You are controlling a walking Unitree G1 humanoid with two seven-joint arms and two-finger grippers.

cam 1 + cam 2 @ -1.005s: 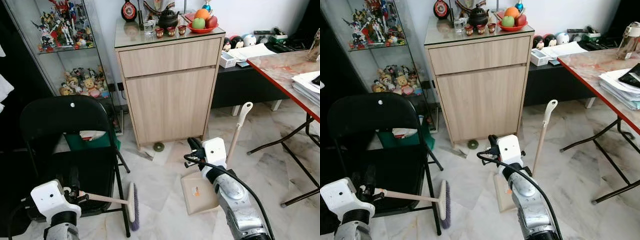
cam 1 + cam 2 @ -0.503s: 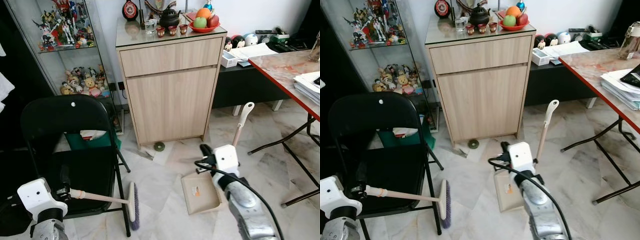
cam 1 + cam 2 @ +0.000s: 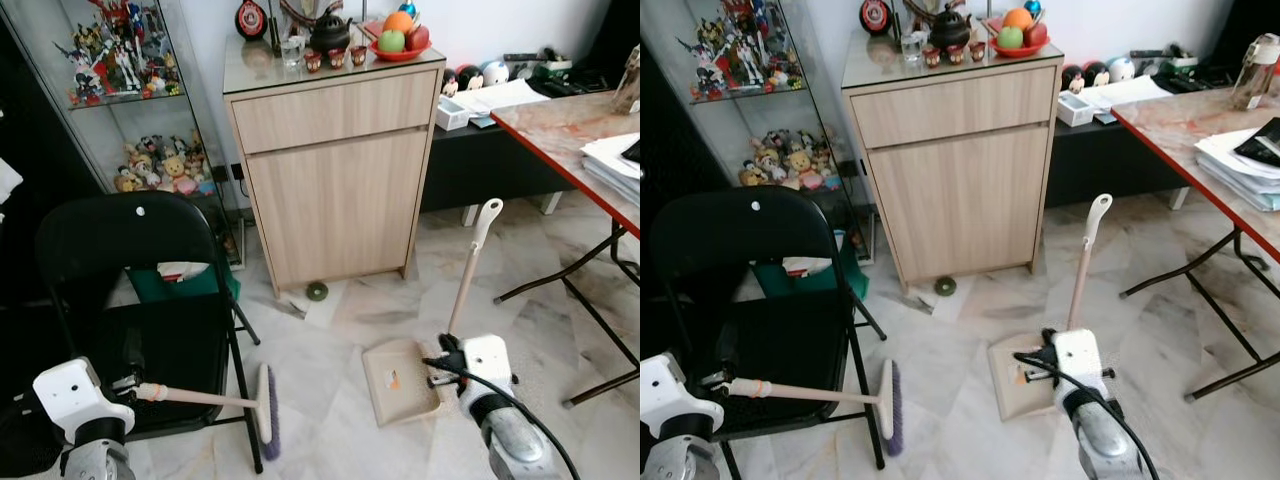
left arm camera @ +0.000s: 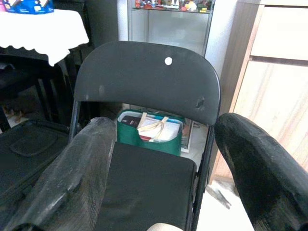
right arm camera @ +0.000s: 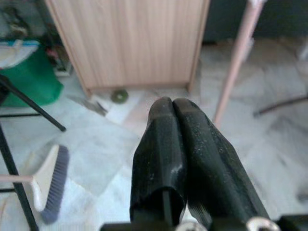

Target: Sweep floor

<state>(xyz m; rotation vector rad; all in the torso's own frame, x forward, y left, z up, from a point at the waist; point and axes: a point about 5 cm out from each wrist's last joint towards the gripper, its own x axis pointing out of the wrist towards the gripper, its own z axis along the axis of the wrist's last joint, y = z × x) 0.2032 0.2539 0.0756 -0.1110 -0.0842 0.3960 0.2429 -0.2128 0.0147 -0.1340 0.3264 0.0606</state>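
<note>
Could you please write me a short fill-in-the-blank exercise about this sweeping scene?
1. The left gripper holds the handle of the ____.
2. The dustpan rests on the marble ____.
3. The right gripper has its two black fingers pressed ____.
4. The brush head sits beside a leg of the black folding ____.

Missing words: brush; floor; together; chair
</note>
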